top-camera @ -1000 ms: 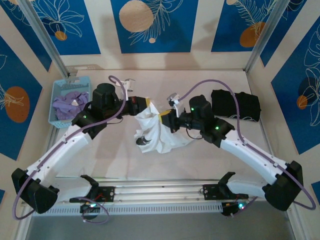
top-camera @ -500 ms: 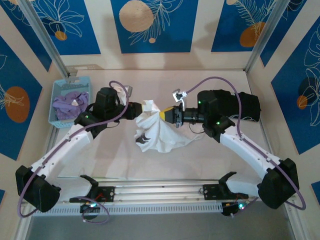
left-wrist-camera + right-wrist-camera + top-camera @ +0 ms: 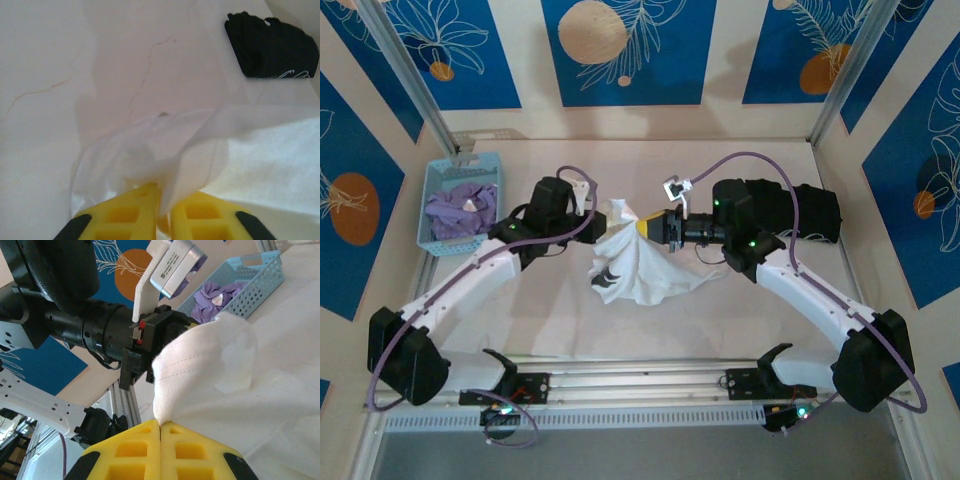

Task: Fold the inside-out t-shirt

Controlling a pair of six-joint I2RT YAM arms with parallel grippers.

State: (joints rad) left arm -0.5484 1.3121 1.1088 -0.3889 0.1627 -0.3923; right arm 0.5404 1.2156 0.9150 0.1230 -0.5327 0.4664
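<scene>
The inside-out t-shirt [image 3: 638, 262] is a bunched white bundle hanging between my two grippers above the table's middle, with a small dark print [image 3: 607, 281] on its lower left. My left gripper [image 3: 597, 214] is shut on a fold at the bundle's top left; in the left wrist view thin white cloth [image 3: 165, 145] runs down between the yellow fingers [image 3: 129, 212] of that gripper [image 3: 164, 194]. My right gripper [image 3: 646, 228] is shut on a stitched hem at the top right, seen pinched in the right wrist view [image 3: 160, 424], where the shirt [image 3: 240, 390] spreads out.
A blue basket [image 3: 436, 184] with a lavender garment [image 3: 458, 210] stands at the far left, seen also in the right wrist view [image 3: 250, 277]. A folded black garment [image 3: 792, 211] lies at the back right [image 3: 272, 45]. Panels wall the table in.
The left gripper drew back off the shirt's top, then took hold of a fold at its top left. The right gripper stayed about where it was, holding the hem.
</scene>
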